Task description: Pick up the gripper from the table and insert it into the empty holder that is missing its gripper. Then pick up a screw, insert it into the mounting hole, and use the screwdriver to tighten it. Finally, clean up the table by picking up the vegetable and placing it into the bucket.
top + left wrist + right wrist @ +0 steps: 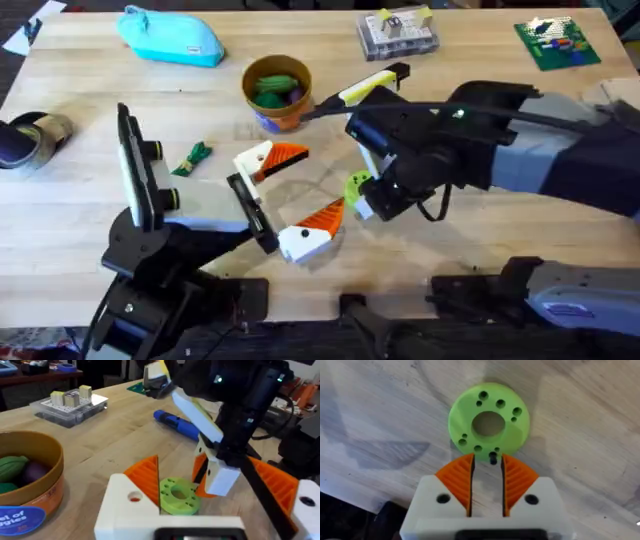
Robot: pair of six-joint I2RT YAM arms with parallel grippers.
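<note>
From above, the left gripper (322, 180) is spread wide, its two white-and-orange fingers sitting at either end of the black holder (252, 212). The right gripper (358, 198) is to the right of them and hangs over the lime-green disc (357, 185). The vegetable (193, 157) lies on the table left of the holder, well apart from both grippers, and the bucket (283, 120) stands behind with toy produce inside. In the left wrist view, the screwdriver (175, 422) lies on the wood beyond the right arm, and the disc sits near the left finger's orange wedge. In the right wrist view, the orange pads (457, 480) are nearly together and stand on either side of a small dark piece (493, 458) at the disc's rim. It is too small to identify.
</note>
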